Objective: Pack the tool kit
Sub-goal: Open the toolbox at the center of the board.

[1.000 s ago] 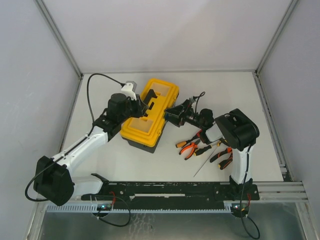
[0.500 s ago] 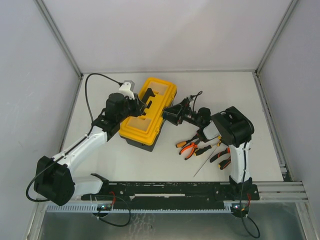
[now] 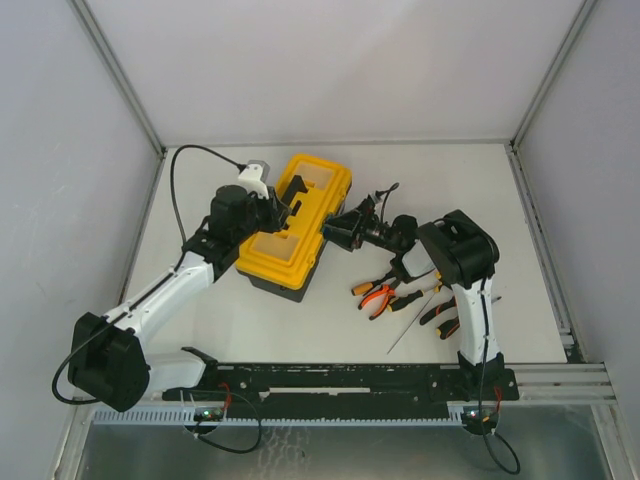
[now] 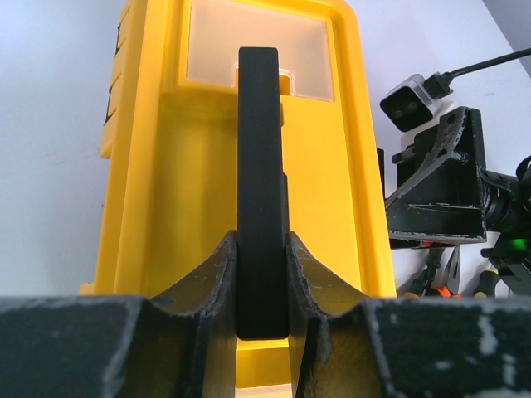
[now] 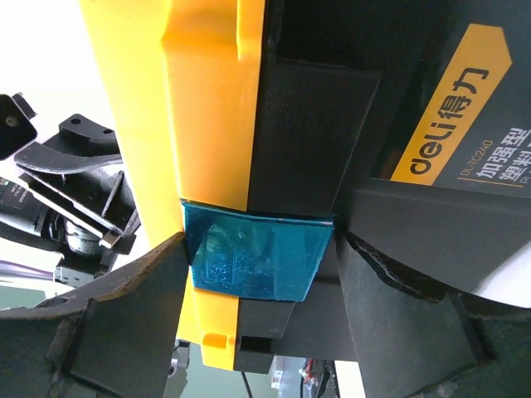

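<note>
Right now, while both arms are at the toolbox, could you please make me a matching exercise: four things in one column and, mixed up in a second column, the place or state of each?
Things
1. black handle
2. teal latch
3. orange-handled pliers
4. yellow lid

Places or states
A. lying on the table, to the right of the toolbox
B. between the fingers of the right gripper
C. clamped by the left gripper
D. closed on the toolbox

Pairs: 1-C, 2-B, 3-A, 4-D
</note>
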